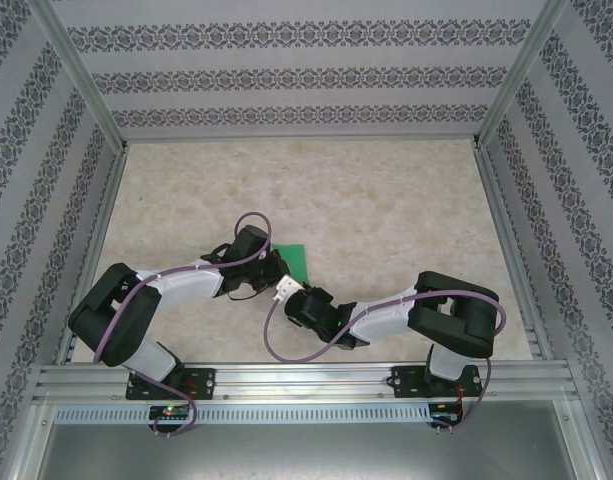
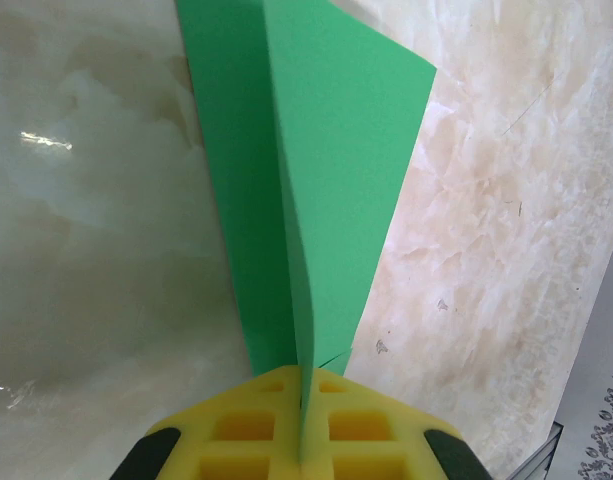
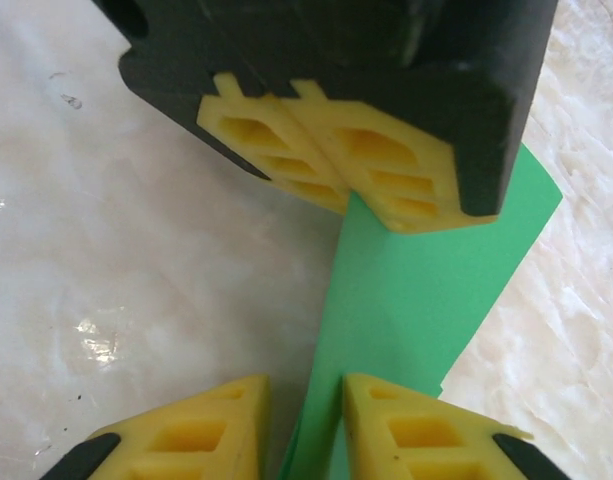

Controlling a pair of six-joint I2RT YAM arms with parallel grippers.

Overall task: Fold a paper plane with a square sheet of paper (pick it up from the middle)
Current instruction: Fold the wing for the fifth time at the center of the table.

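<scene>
Yellow pads (image 2: 201,450) of the left jaws sit right up against the left wrist camera, pressed tight together. They are closed on the green paper (image 2: 326,180), and a thin edge of it runs down into the crack between them. From there the paper goes away from the camera in two flaps with a fold line between them. I cannot tell if its far end rests on anything. Behind it is the shiny, creamy desk (image 2: 486,260) that looks like marble. At the right wrist camera, the right jaws have yellow pads (image 3: 241,410) too, and these stand a little apart. The green paper goes down through the gap between them. I cannot tell if they touch it. Just past them are the left jaws, black with yellow pads (image 3: 406,165), pinching the same paper from the other side. One corner of the paper pokes out to the side over the desk. From the top camera, the left arm (image 1: 176,285) and the right arm (image 1: 386,312) both bend in and meet near the middle of the desk, a bit toward the near edge. A small bit of green shows just beyond where they meet. Both arms are bolted to a metal rail (image 1: 306,385). Walls (image 1: 286,80) with grey flower stripes stand around the desk.
</scene>
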